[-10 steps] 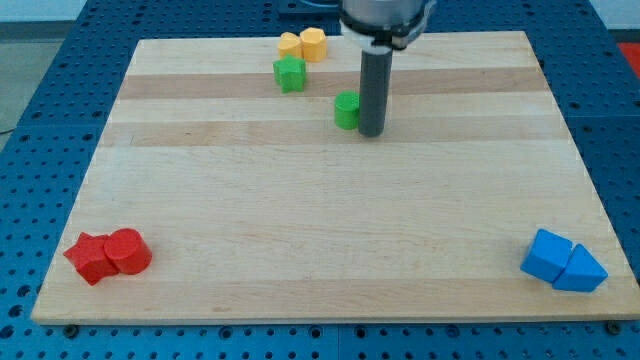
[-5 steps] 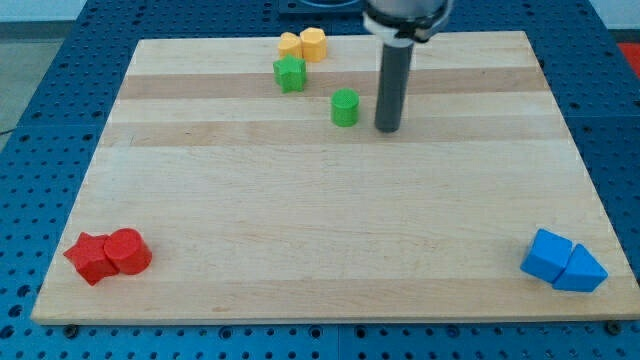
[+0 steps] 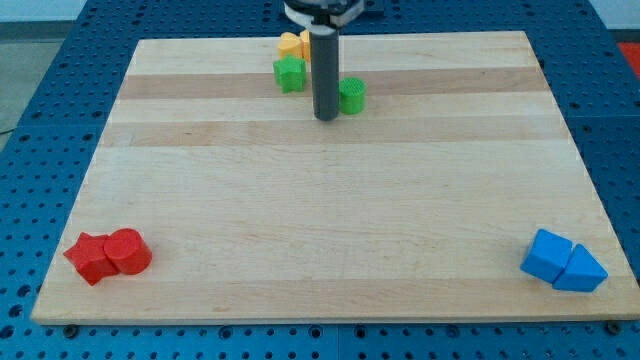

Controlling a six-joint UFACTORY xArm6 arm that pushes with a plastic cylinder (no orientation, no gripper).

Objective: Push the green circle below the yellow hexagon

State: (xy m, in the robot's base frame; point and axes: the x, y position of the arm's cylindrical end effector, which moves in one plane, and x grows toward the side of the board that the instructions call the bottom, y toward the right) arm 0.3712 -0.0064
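The green circle (image 3: 352, 96) sits near the top middle of the wooden board (image 3: 330, 210). My tip (image 3: 325, 117) is down on the board just to its left and slightly lower, close to it. The rod hides most of the yellow hexagon (image 3: 306, 40), which lies at the top edge next to another yellow block (image 3: 290, 44). The green circle lies below and a little right of the hexagon.
A green star (image 3: 290, 72) sits left of the rod, below the yellow blocks. Two red blocks (image 3: 108, 255) touch at the bottom left. Two blue blocks (image 3: 563, 262) touch at the bottom right.
My tip has gone from the right of the green circle to its left. The green circle has shifted slightly up and to the right.
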